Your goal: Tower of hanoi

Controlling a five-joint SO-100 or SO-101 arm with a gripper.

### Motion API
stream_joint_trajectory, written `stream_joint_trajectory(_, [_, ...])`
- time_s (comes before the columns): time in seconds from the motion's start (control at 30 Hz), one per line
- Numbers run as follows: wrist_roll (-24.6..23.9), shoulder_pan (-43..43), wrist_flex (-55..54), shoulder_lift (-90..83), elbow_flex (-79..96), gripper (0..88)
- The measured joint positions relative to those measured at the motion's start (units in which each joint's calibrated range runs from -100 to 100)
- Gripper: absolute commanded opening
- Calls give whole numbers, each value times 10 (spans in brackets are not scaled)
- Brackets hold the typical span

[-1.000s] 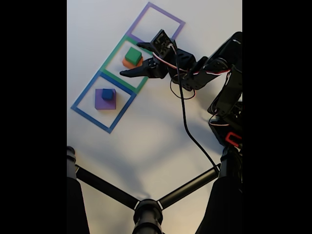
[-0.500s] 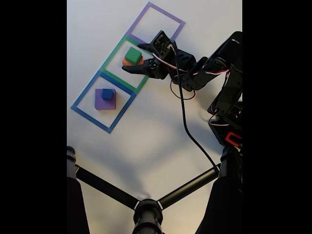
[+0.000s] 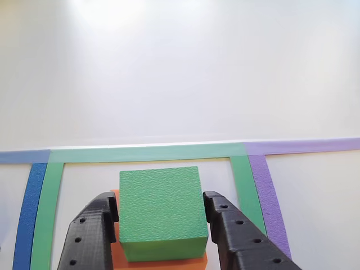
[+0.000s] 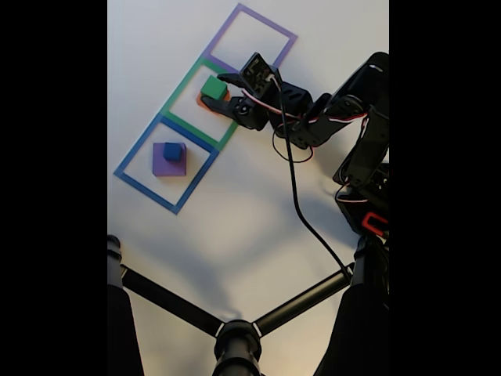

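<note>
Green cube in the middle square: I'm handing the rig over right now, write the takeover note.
Pincer: closed on the green cube, one finger against each side.
Green cube sits on the orange block inside the green-taped square.
Small blue cube sits on the purple block in the blue-taped square.
Purple-taped square holds nothing.
Done: two stacks of two stand in their squares; the arm is lined up on the green cube.
Left: probably lift the green cube, then carry on with the transfers.
</note>
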Motion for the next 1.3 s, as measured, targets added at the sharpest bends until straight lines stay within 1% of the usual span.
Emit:
stream_joint_trajectory(0.33, [6,-4,2,0,0,62])
stream_joint_trajectory(0.7, [6,-9,9,-1,-2,62])
stream_joint_trajectory(0.83, [8,-10,40,-20,-7,62])
stream_joint_trajectory(0.93, [8,-17,96,-65,-15,62])
stream_joint_trajectory(1.07, [8,-26,218,-150,-47,62])
stream_joint_trajectory(1.2, [8,-26,376,-240,-104,61])
stream_joint_trajectory(1.3, [8,-18,524,-309,-166,60])
